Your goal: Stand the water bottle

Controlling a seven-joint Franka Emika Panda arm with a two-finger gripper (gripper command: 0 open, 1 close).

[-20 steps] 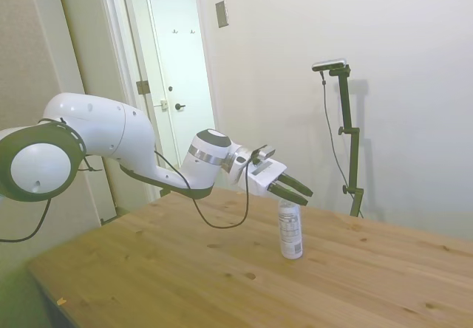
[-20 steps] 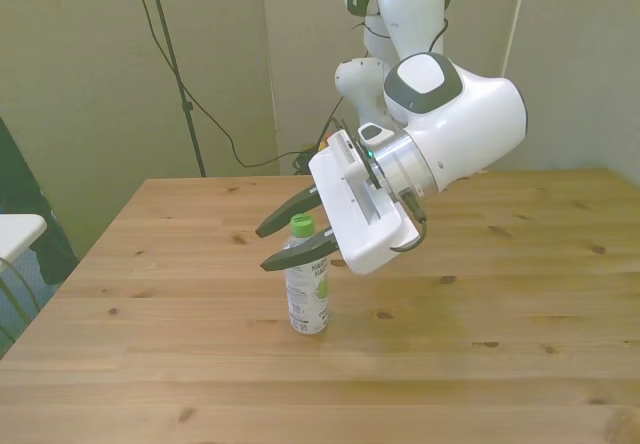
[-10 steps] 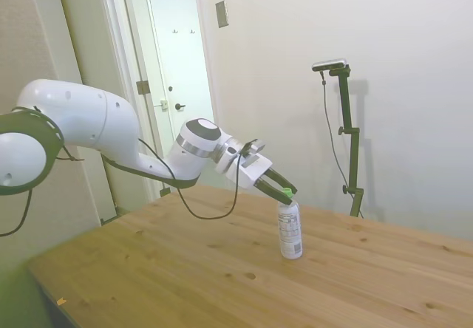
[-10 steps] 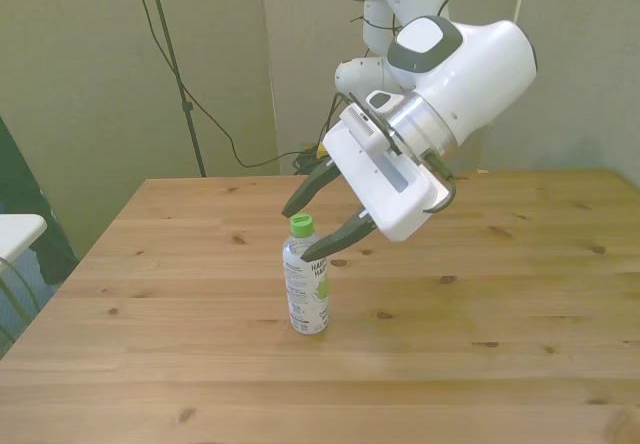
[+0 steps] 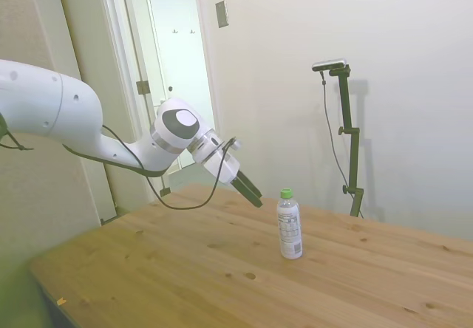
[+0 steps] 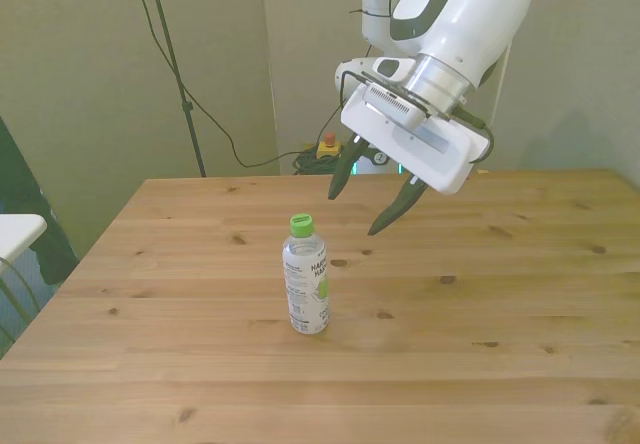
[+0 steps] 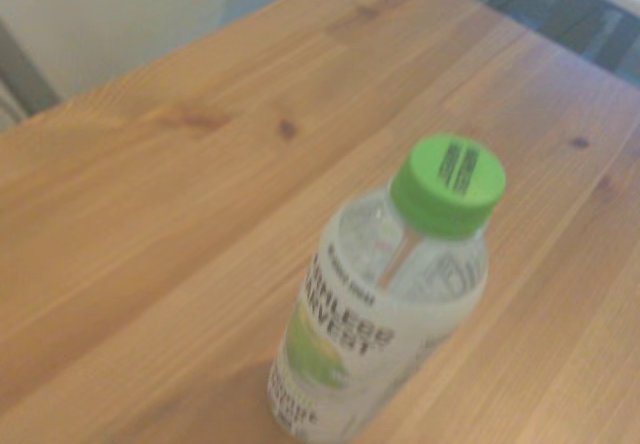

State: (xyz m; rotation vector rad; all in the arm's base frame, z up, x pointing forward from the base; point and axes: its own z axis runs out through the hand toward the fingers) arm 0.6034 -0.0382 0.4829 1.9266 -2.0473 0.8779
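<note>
You'll see the water bottle [image 6: 306, 276] standing upright on the table [image 6: 500, 304], clear plastic, green cap, white label; the wrist view reads "HARVEST" in dark print. The gripper [image 6: 372, 202] hangs above and apart, fingers spread wide, holding nothing

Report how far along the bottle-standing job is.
Done: the water bottle stands upright on the table, green cap on top. In hand: nothing; the claw is open, raised and clear of the bottle. Left: nothing visible for the bottle itself.
</note>
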